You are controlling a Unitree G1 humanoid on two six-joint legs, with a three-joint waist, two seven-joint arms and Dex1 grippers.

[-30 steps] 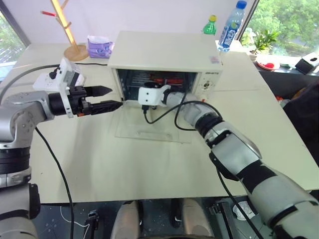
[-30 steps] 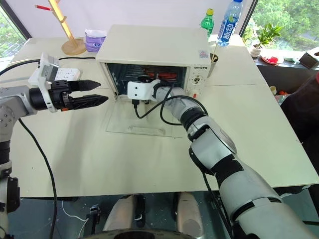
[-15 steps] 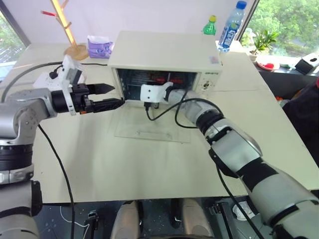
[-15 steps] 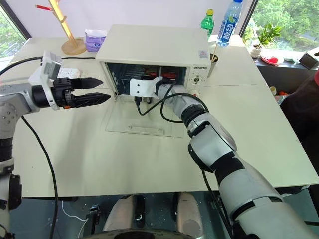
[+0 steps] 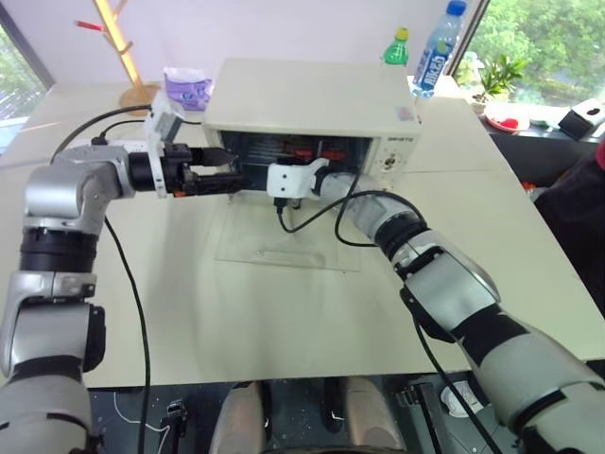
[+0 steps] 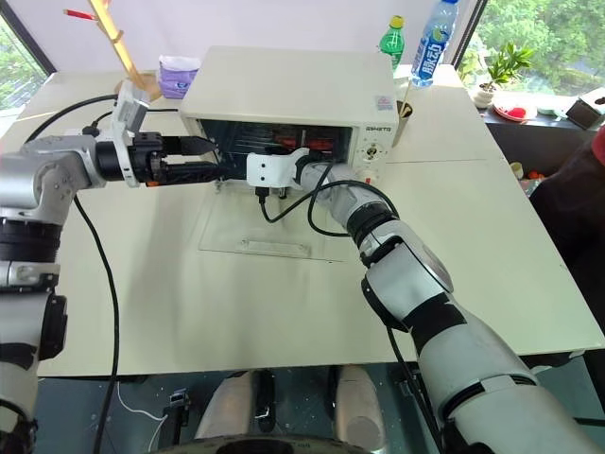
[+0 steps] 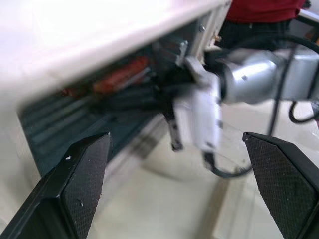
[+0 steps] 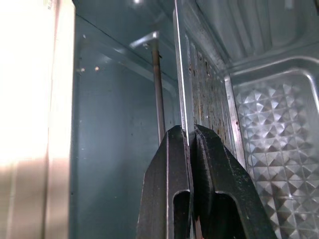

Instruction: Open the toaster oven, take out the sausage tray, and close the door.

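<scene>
The cream-white toaster oven (image 5: 312,95) stands at the back of the table. Its glass door (image 5: 284,248) lies folded down flat in front of it. Inside, red sausages (image 5: 307,151) lie on the sausage tray (image 8: 202,89). My right gripper (image 8: 192,134) reaches into the oven and is shut on the tray's thin metal rim. The left wrist view shows that same right gripper (image 7: 114,102) below the sausages (image 7: 119,77). At the left edge of the oven's mouth my left gripper (image 5: 222,167) is open, pointing in, with nothing between its fingers (image 7: 84,169).
A green bottle (image 5: 399,47) and a blue-capped water bottle (image 5: 435,47) stand behind the oven on the right. A purple pack (image 5: 184,87) and a wooden stand (image 5: 132,57) are at the back left. A person in red (image 5: 594,180) is at the right edge.
My left gripper has moved forward and to the right, from beside the oven up to the left of its mouth. The right hand has stayed inside the oven.
</scene>
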